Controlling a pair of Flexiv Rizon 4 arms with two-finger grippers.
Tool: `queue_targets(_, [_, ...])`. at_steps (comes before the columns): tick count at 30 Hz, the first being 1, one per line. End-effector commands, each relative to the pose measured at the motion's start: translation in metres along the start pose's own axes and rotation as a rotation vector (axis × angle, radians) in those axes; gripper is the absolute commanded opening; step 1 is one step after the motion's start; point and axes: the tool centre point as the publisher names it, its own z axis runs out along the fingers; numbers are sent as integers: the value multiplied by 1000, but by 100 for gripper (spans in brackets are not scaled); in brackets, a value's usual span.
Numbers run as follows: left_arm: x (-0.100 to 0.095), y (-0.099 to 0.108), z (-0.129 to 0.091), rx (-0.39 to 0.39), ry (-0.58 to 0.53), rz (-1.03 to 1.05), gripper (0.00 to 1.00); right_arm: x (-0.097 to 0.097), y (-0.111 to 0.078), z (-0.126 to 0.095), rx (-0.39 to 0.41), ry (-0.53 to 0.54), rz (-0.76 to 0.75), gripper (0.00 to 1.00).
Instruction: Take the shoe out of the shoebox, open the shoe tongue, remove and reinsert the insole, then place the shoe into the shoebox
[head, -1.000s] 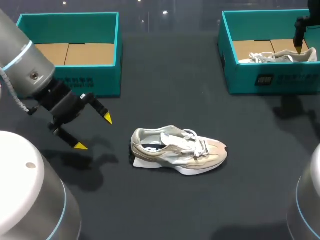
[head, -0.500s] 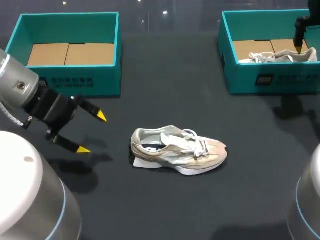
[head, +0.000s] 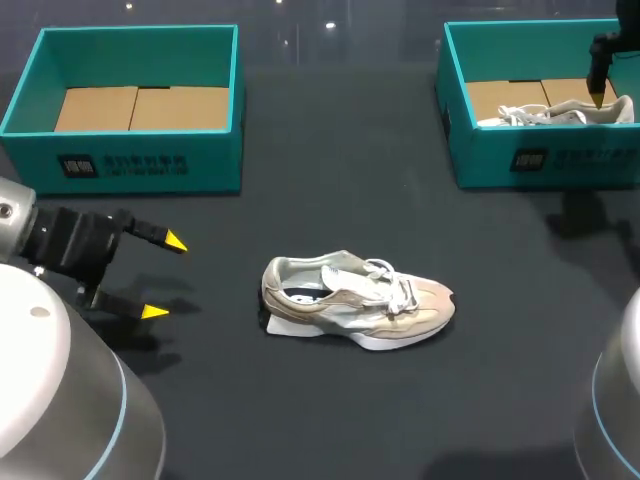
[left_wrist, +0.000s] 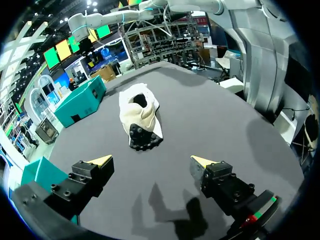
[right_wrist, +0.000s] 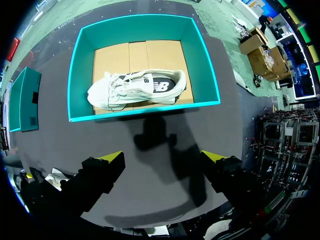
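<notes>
A beige and white shoe (head: 355, 310) stands upright on the dark table, toe to the right; in the left wrist view the shoe (left_wrist: 139, 117) shows its heel and sole ahead of the fingers. My left gripper (head: 166, 277) (left_wrist: 151, 161) stands open, empty, well left of the shoe. A second white shoe (head: 560, 112) (right_wrist: 135, 90) lies in the right teal shoebox (head: 540, 155) (right_wrist: 76, 90). My right gripper (head: 598, 75) (right_wrist: 162, 156) hangs open high above that box, holding nothing.
A second teal shoebox (head: 140, 160) with a bare cardboard floor stands at the back left. Dark table surface stretches between the two boxes and around the upright shoe.
My left gripper has drawn back to the left and toward the near edge, away from the shoe, staying open. The right arm and both shoes have not moved.
</notes>
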Motion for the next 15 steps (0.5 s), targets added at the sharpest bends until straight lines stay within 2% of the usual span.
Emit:
queue_targets(1, [-1, -7, 0, -31, 4, -2, 100, 0, -1, 0, -1, 0, 1, 100])
queue_targets(4, [-2, -3, 3, -22, 12, -19, 100, 0, -1, 0, -1, 0, 1, 100])
queue_targets(6, [-4, 6, 5, 68, 36, -96, 100, 0, -1, 0, -1, 0, 1, 100])
queue_targets(8, [-6, 15, 9, 113, 43, -153, 100, 0, -1, 0, -1, 0, 1, 100])
queue_targets(12, [-6, 23, 17, 126, 72, -206, 100, 0, -1, 0, -1, 0, 1, 100])
queue_targets(15, [-6, 22, 19, 168, 88, -240, 100, 0, -1, 0, -1, 0, 1, 100])
